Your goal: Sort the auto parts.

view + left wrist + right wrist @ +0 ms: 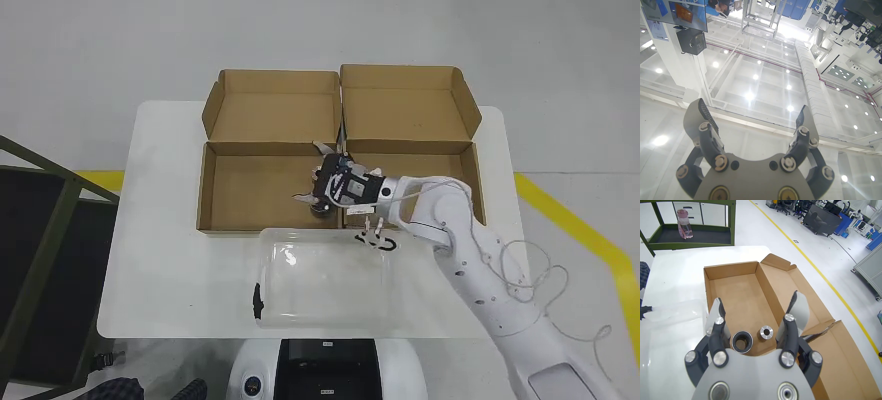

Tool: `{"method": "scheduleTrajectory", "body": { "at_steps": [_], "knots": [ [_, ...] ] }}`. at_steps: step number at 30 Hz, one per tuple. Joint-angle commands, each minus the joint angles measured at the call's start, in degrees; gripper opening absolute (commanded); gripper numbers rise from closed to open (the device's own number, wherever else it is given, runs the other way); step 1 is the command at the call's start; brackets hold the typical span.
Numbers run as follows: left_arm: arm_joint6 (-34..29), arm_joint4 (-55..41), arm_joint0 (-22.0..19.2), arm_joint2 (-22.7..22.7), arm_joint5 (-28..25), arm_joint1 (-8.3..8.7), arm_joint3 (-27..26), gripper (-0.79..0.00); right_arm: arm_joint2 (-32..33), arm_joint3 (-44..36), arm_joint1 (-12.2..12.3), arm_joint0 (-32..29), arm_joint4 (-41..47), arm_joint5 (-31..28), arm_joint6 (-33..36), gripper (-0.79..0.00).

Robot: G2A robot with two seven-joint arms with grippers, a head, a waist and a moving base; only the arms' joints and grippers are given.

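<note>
My right gripper [757, 300] hangs open over the left cardboard box [745, 294], with nothing between its fingers; from above that gripper [312, 175] sits over the box's [250, 190] right end. Two metal parts lie on the box floor just below it: a dark-lined ring bushing [742, 342] and a smaller silver sleeve [766, 332]. My left gripper [753, 109] is open, points up at the ceiling and holds nothing.
A second open cardboard box [430, 180] adjoins on the right. A clear plastic bin [325, 275] stands at the table's near edge. A green shelf [687, 236] with a pink bottle [683, 224] stands beyond the white table [160, 250].
</note>
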Motion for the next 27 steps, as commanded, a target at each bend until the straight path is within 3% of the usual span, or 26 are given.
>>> {"method": "scheduleTrajectory", "body": {
  "at_steps": [1,13,27],
  "knots": [
    [0.0,0.0,0.0,0.0,0.0,0.00,0.0,0.000,1.8,-1.8,0.5,-2.2,0.1,-0.3,0.0,0.000],
    [0.0,0.0,0.0,0.0,0.0,0.00,0.0,0.000,15.9,-11.1,3.9,-16.5,-2.9,-3.6,-4.3,0.000],
    [0.0,0.0,0.0,0.0,0.0,0.00,0.0,0.000,37.6,-20.4,6.5,-35.1,-5.7,-1.2,-15.4,0.000]
  ]
}}
